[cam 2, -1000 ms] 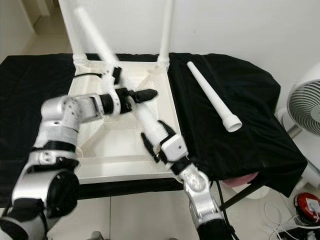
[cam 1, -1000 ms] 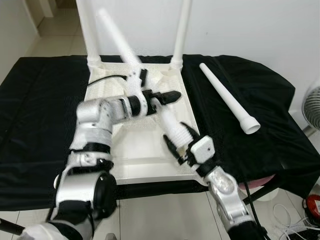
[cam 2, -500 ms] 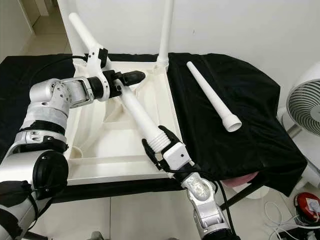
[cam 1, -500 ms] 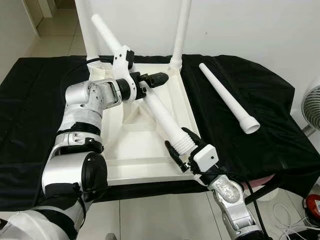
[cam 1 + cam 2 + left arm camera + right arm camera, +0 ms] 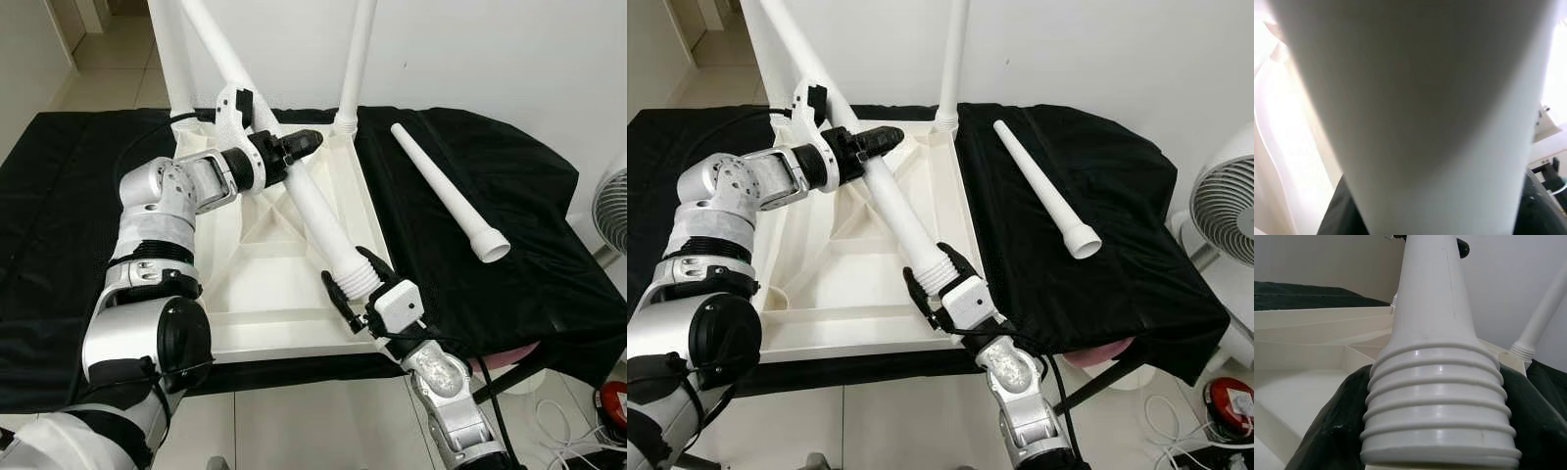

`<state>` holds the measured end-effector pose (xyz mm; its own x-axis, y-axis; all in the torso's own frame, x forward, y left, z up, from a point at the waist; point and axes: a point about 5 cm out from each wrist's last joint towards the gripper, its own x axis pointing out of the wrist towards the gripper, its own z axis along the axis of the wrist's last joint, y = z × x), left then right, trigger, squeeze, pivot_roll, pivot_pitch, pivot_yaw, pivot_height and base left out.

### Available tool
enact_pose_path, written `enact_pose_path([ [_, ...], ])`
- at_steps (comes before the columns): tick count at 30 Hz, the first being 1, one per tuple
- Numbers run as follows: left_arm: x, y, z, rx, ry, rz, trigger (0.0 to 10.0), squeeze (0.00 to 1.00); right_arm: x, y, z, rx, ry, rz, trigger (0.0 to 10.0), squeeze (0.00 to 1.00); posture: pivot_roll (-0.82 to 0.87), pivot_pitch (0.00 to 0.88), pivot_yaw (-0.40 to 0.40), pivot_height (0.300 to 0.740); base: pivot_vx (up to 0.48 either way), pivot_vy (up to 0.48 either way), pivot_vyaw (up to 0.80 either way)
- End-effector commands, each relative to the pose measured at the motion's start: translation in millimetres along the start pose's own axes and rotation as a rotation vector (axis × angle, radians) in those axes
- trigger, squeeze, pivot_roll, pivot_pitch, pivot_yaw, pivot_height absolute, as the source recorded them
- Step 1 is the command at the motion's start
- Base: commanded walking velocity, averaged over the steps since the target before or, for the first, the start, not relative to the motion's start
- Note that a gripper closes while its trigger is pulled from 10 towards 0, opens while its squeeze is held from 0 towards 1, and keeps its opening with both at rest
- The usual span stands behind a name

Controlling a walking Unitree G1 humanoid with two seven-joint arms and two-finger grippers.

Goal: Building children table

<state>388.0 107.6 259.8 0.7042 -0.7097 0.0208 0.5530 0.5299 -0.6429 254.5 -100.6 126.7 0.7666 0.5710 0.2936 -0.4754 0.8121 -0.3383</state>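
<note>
Gripping a white tapered table leg [image 5: 313, 206] with ribbed threaded end, left end effector [image 5: 284, 149] mid-shaft, right end effector [image 5: 355, 284] clamped on threads.

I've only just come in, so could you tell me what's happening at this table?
The robot is assembling an upturned white table top on a black cloth. Both grippers hold one white leg: the left gripper on its shaft, the right gripper at its threaded end. Two legs stand fitted at the far corners; a spare leg lies alongside.

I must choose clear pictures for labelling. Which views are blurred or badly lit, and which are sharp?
Left wrist view: out of focus, the held table leg a grey blur, with glare beside it. Right wrist view: sharp on the leg's threaded end. Both eye views: sharp, evenly lit.
</note>
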Motion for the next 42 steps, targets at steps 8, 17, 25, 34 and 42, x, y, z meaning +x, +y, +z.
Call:
enact_pose_path([
  [8, 4.7, -7.2, 10, -0.045, -0.034, -0.017, 0.0, 0.00, -3.8, -2.8, -7, 0.076, 0.039, -0.015, 10.0, 1.00, -0.10, 0.000, 0.001, 0.740, 0.000, 0.000, 0.00],
  [17, 3.7, -19.3, 22, 0.012, -0.097, -0.075, 0.0, 0.00, 2.6, -13.4, 1, 0.130, 0.029, -0.062, 10.0, 1.00, -0.10, 0.000, 0.000, 0.740, 0.000, 0.000, 0.00],
  [25, 4.4, -29.3, 27, 0.300, -0.139, -0.047, 10.0, 0.00, 12.7, -26.5, 16, 0.190, 0.007, -0.047, 10.0, 0.00, -0.10, 0.000, -0.003, 0.740, 0.000, 0.000, 0.00],
  [34, 5.5, -44.8, 26, 0.482, -0.200, -0.054, 10.0, 0.00, 25.2, -41.1, 21, 0.172, 0.078, -0.037, 10.0, 0.00, -0.10, 0.000, -0.014, 0.740, 0.000, 0.000, 0.00],
  [42, 11.1, -72.3, 18, 0.680, -0.296, -0.009, 10.0, 0.00, 49.0, -51.3, 25, 0.081, 0.139, -0.017, 10.0, 0.00, -0.08, 0.000, -0.030, 0.740, 0.000, 0.000, 0.00],
])
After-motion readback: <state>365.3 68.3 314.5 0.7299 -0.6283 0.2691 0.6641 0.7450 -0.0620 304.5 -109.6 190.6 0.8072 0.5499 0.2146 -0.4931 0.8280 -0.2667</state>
